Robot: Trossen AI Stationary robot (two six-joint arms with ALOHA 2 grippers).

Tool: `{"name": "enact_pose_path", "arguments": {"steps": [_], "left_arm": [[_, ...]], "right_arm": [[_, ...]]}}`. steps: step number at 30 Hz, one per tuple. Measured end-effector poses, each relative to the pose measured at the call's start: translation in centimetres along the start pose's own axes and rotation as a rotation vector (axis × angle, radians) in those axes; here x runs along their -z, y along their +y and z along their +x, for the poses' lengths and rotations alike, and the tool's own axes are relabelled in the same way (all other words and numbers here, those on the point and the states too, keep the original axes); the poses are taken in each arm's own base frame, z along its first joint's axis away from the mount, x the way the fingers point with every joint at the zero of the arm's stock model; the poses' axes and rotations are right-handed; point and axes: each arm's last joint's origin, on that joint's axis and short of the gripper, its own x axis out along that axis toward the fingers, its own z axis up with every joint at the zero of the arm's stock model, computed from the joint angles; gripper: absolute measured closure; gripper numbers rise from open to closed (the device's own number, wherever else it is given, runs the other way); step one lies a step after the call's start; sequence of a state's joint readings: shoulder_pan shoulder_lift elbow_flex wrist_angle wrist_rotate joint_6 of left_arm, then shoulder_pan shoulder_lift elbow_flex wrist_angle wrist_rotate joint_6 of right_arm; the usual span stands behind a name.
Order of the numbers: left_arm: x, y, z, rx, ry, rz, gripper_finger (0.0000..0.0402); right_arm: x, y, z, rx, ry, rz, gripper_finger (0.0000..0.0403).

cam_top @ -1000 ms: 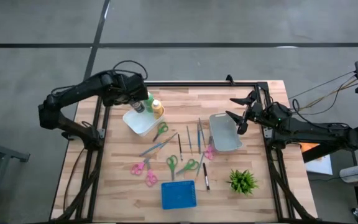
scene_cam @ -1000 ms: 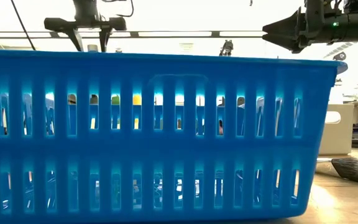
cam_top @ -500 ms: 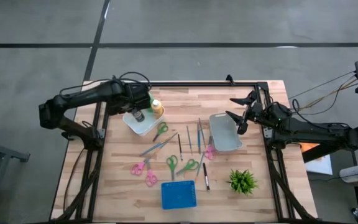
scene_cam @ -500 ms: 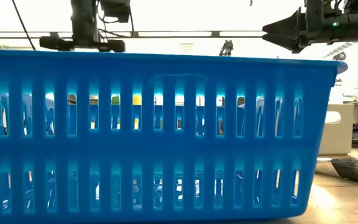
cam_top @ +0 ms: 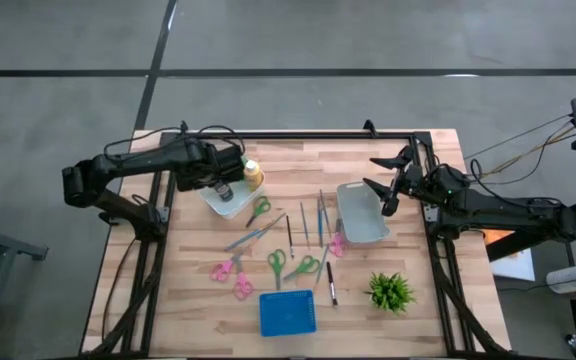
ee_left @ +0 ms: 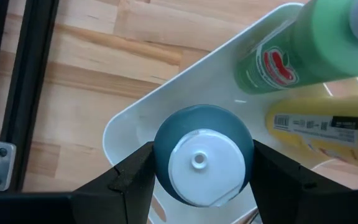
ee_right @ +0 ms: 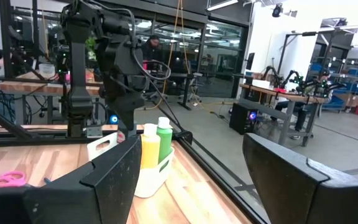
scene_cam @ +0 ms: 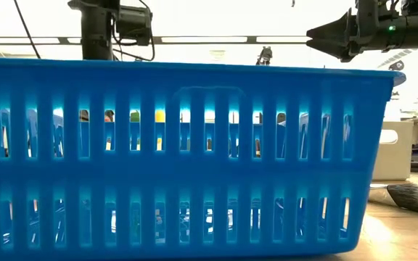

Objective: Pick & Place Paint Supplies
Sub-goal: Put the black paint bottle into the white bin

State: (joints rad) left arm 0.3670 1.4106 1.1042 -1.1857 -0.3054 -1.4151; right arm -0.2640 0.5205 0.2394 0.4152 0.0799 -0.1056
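My left gripper [cam_top: 222, 186] is shut on a dark grey squeeze bottle [ee_left: 201, 158] with a white cap, over a white bin [ee_left: 185, 81] at the table's far left. A green bottle [ee_left: 291, 56] and a yellow-orange bottle [cam_top: 254, 175] stand in that bin. Several thin brushes [cam_top: 320, 215] lie flat on the table's middle. My right gripper [cam_top: 383, 185] waits open at the far right, above a pale grey bin [cam_top: 361, 212]. My left gripper pinches the dark grey bottle's rounded body just below the cap [ee_left: 166, 146] between its two fingers [ee_left: 129, 180]. The fingers come from above, pointing steeply down. The bottle stands upright inside the white bin's rim; whether its base touches the bin's floor is hidden.
Green and pink scissors [cam_top: 278, 265] lie among the brushes. A blue slotted basket [cam_top: 288, 313] stands at the near edge and fills the low view. A small potted plant [cam_top: 390, 290] sits near right. A black frame rail [cam_top: 298, 135] runs along the far edge.
My left gripper has gone down with the dark grey bottle, from above the white bin into it, still shut on the bottle, which stays upright. In the low view the arm has sunk behind the blue basket's rim.
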Motion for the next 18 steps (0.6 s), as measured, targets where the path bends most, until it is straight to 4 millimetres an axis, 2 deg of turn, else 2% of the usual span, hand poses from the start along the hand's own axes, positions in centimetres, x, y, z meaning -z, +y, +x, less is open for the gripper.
{"name": "enact_pose_path", "arguments": {"steps": [11,18], "left_arm": [[-0.25,-0.17,0.27,0.027,0.004,0.014,0.0184],[-0.19,-0.31,0.44,0.036,0.022,0.013,0.0128]], "right_arm": [[0.00,0.00,0.00,0.000,0.000,-0.002,0.0125],[0.01,0.00,0.00,0.000,0.000,0.000,0.0125]]}}
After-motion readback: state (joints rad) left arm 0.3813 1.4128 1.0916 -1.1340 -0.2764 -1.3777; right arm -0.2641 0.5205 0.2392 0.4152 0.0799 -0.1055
